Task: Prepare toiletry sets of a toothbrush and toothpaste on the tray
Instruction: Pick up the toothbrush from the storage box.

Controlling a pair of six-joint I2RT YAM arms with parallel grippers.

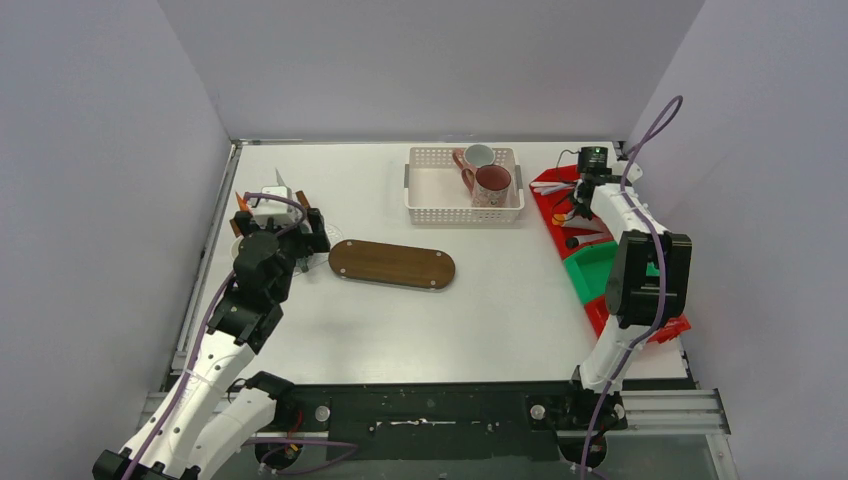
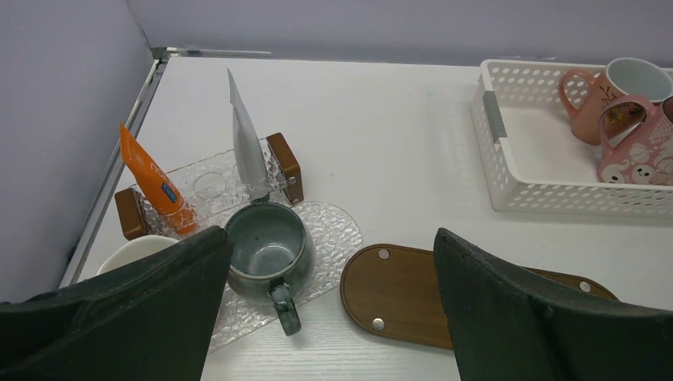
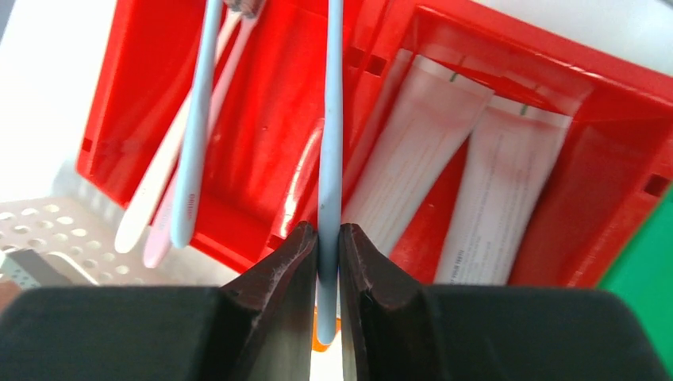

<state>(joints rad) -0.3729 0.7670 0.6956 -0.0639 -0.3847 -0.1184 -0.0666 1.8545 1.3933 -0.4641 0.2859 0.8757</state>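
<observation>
My right gripper (image 3: 328, 234) is shut on the handle of a light blue toothbrush (image 3: 329, 119) above the red bin (image 3: 151, 87). More toothbrushes (image 3: 194, 127) lie in that bin, and two white toothpaste tubes (image 3: 421, 151) lie in its neighbouring compartment. My left gripper (image 2: 331, 238) hangs open and empty over the table's left side. Below it a dark green mug (image 2: 268, 252) stands empty on a clear textured tray (image 2: 333, 230). A white mug (image 2: 135, 250) is mostly hidden behind my left finger. An orange tube (image 2: 151, 182) and a grey-white tube (image 2: 248, 143) stand in a clear holder (image 2: 208, 186).
An oval wooden board (image 1: 392, 264) lies mid-table, right of the clear tray. A white perforated basket (image 1: 430, 195) at the back holds two pinkish mugs (image 1: 490, 183). A green bin (image 1: 595, 268) sits next to the red bins (image 1: 550, 195) along the right wall.
</observation>
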